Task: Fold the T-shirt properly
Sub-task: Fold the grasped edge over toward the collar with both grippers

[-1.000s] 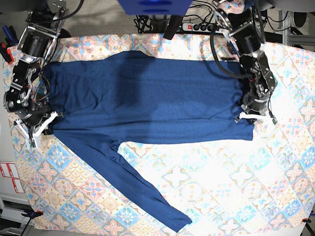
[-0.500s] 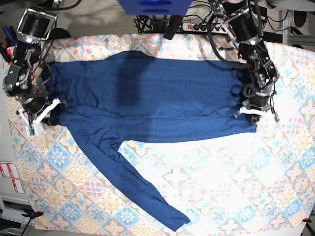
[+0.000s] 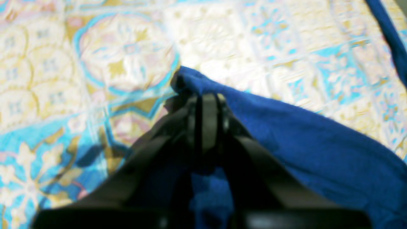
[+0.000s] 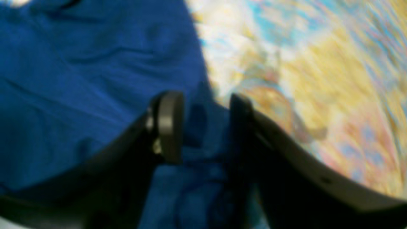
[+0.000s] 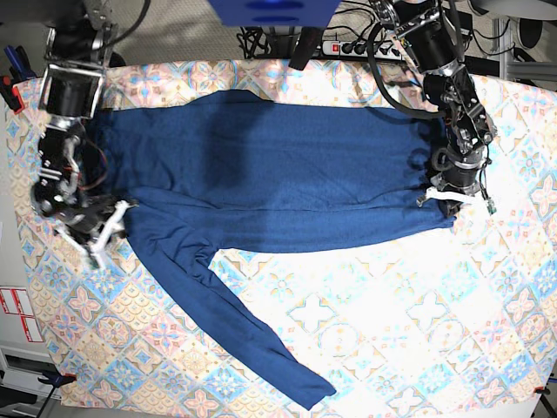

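Note:
The dark navy T-shirt (image 5: 261,174) lies spread across the patterned table, folded over lengthwise, with one long sleeve (image 5: 235,322) trailing toward the front edge. At the shirt's right end my left gripper (image 5: 450,198) is shut on a bunched corner of the fabric; the left wrist view shows the closed gripper (image 3: 206,101) pinching the T-shirt (image 3: 302,143) just above the cloth. At the shirt's left end my right gripper (image 5: 111,228) is open. In the right wrist view its jaws stand apart over the edge of the T-shirt (image 4: 79,79), with fabric showing between the fingers (image 4: 170,127).
A tablecloth (image 5: 392,331) with a colourful tile pattern covers the table. A power strip (image 5: 352,48) and cables lie behind the far edge, next to a blue object (image 5: 270,10). Both arms reach in from the back corners.
My right gripper has opened and let go of the shirt's left edge, then shifted right and toward the front. My left gripper keeps its hold on the right corner.

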Motion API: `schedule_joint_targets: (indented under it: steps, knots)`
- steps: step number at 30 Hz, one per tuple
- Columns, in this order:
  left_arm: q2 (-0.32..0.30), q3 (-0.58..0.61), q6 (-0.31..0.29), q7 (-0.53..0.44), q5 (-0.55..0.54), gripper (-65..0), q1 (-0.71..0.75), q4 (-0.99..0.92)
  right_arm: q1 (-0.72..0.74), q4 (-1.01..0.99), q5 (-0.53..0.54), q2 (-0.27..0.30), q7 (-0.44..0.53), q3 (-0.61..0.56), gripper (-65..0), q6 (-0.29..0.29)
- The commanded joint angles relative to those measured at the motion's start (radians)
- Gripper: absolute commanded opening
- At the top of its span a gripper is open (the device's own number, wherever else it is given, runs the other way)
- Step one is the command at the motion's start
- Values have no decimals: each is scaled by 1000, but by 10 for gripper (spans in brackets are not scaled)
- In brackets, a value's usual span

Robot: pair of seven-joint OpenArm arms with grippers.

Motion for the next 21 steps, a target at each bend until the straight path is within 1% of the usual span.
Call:
schedule_joint_targets:
  steps: [1, 4, 7, 14, 18, 21]
  knots:
    - [-8, 2, -10, -22, -11, -650, -13, 18, 36, -13, -21, 18, 5, -10, -405, -9]
    - [-8, 2, -10, -22, -11, -650, -14, 18, 102, -113, -50, 17, 14, -75, -404, -9]
    - [-8, 2, -10, -18, -11, -650, -14, 18, 150, -221, -50, 17, 83, -113, -404, -9]
    - [-8, 2, -10, -18, -11, -650, -11, 18, 230, -471, -52, 17, 226, -118, -404, -9]
    - [-8, 2, -10, -18, -11, -650, -13, 18, 240, -537, -52, 17, 281, -118, -404, -9]
    - [-8, 2, -10, -18, -11, -650, -14, 18, 240, -547, -52, 17, 289, -118, -405, -9]
